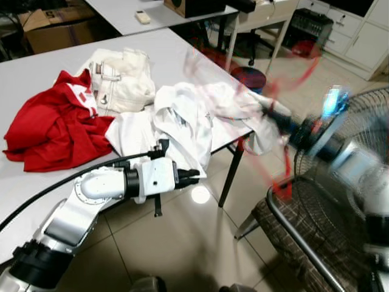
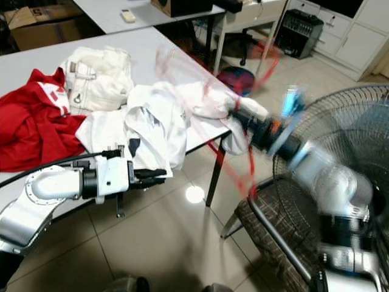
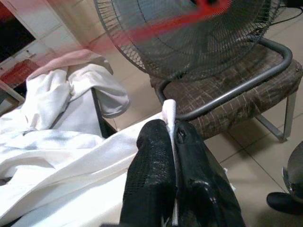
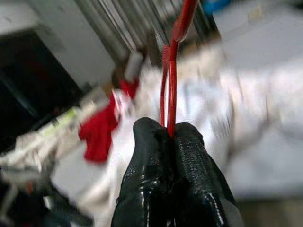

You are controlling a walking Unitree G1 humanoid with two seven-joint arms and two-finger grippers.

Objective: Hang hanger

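Right pincer pressed together on red hanger, thin rod, blurred in swing over surface edge beside white shirt. Hanger looks light, stiff, slick; best held at rod near hook. Left pincer pinches white shirt hem; cloth soft, limp. Grey surface carries red garment, cream trousers. Fan, chair, tiled floor nearby.
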